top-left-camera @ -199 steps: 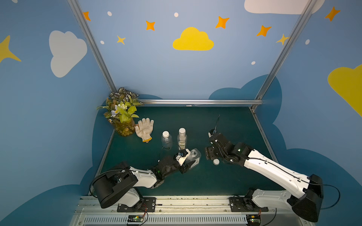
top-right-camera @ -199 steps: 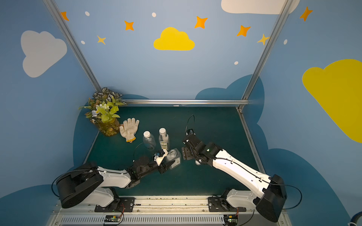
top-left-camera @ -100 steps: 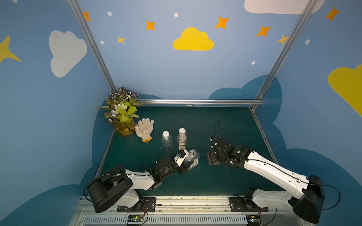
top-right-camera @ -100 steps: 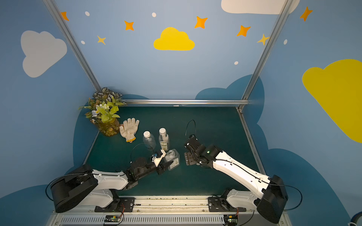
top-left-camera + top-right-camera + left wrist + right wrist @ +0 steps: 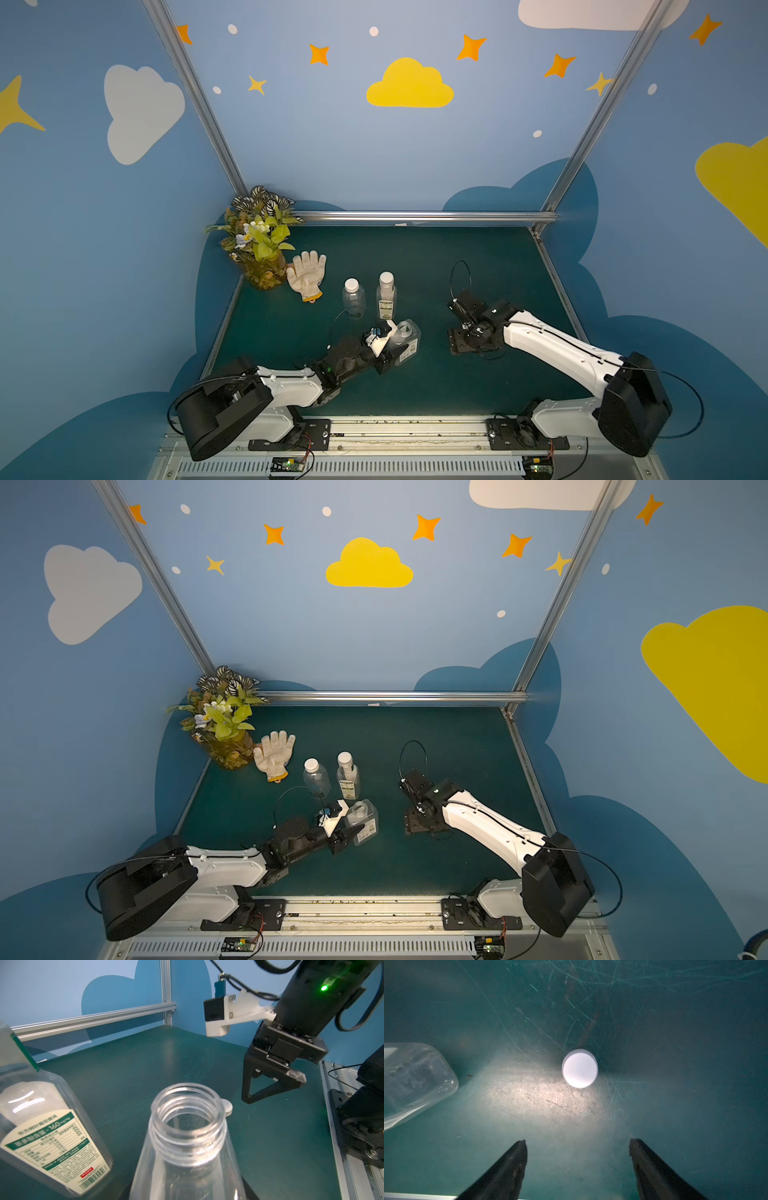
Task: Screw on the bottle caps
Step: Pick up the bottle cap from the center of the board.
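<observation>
While the green counter (image 5: 478, 270) carried everything, the left pincer (image 5: 392, 355) near its front edge was clamped around the wide flat-sided bottle (image 5: 406, 337), whose threaded neck stood uncapped. To its right, the right pincer (image 5: 578, 1145) hung low with its jaws spread wide, gripping nothing. A potted plant (image 5: 259, 249) filled the far left corner, and a white glove (image 5: 306, 274) lay beside it. The round bottle (image 5: 354, 297) and the slim labelled bottle (image 5: 386, 293) stood side by side behind the held one, both capped. The loose cap (image 5: 580, 1069) lay flat on the counter beneath the right pincer, near the open bottle but apart from it.
</observation>
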You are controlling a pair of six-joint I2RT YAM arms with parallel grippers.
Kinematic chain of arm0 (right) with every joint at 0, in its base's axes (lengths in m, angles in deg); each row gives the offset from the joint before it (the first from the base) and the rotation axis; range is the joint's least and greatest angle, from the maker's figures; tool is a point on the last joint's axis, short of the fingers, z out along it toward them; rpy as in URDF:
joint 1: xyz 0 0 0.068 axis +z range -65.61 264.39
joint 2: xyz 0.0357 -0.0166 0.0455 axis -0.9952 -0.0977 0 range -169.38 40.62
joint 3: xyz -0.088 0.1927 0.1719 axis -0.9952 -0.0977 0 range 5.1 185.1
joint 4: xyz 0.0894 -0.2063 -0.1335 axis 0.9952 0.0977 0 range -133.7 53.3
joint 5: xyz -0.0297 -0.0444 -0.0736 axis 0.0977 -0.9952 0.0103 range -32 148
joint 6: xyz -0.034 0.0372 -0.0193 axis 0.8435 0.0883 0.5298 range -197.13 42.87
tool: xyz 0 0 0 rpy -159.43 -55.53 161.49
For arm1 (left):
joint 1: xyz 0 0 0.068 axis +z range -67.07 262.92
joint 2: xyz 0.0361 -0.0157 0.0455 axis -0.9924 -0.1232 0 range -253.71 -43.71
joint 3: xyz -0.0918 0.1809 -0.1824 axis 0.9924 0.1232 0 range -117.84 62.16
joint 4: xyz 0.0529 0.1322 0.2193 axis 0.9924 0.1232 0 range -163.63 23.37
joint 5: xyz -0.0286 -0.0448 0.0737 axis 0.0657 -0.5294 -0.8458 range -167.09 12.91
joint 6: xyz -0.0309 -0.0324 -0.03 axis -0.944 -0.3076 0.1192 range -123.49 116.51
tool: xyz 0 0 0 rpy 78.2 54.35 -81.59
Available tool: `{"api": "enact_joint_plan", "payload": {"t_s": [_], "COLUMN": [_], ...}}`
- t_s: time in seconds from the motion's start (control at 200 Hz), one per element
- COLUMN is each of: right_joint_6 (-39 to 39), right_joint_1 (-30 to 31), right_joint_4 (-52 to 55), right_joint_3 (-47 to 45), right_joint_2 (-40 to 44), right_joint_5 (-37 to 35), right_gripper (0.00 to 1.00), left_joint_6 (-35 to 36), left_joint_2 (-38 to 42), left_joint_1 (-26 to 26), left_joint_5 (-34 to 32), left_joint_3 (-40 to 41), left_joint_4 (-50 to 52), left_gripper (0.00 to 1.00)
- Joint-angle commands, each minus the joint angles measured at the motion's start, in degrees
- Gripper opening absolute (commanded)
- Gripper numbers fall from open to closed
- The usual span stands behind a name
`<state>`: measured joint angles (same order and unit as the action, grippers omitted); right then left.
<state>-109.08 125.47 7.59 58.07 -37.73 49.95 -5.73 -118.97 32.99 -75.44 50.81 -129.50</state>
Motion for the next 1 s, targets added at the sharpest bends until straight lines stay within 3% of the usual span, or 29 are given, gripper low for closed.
{"api": "enact_joint_plan", "payload": {"t_s": [0.0, 0.476, 0.711, 0.996], "right_joint_6": [2.13, 5.26, 6.28, 6.37], "right_joint_1": [-1.31, -4.99, -5.72, -5.74], "right_joint_4": [1.54, -0.57, 0.1, 0.22], "right_joint_3": [-0.24, 4.13, 7.98, 11.68], "right_joint_2": [-3.48, -12.71, -15.32, -12.9], "right_joint_5": [5.12, 7.39, 7.4, 2.17], "right_gripper": [0.79, 0.71, 0.71, 0.75], "left_joint_6": [-0.57, -0.62, -0.74, -0.6], "left_joint_2": [1.0, 0.56, 0.56, 1.01], "left_joint_1": [-0.06, -0.07, -0.07, -0.08], "left_joint_5": [0.02, 0.37, 0.28, 0.04], "left_joint_3": [0.2, 0.1, 0.19, 0.19], "left_joint_4": [-0.2, -0.25, -0.2, 0.03], "left_gripper": [0.38, 0.38, 0.38, 0.38]}}
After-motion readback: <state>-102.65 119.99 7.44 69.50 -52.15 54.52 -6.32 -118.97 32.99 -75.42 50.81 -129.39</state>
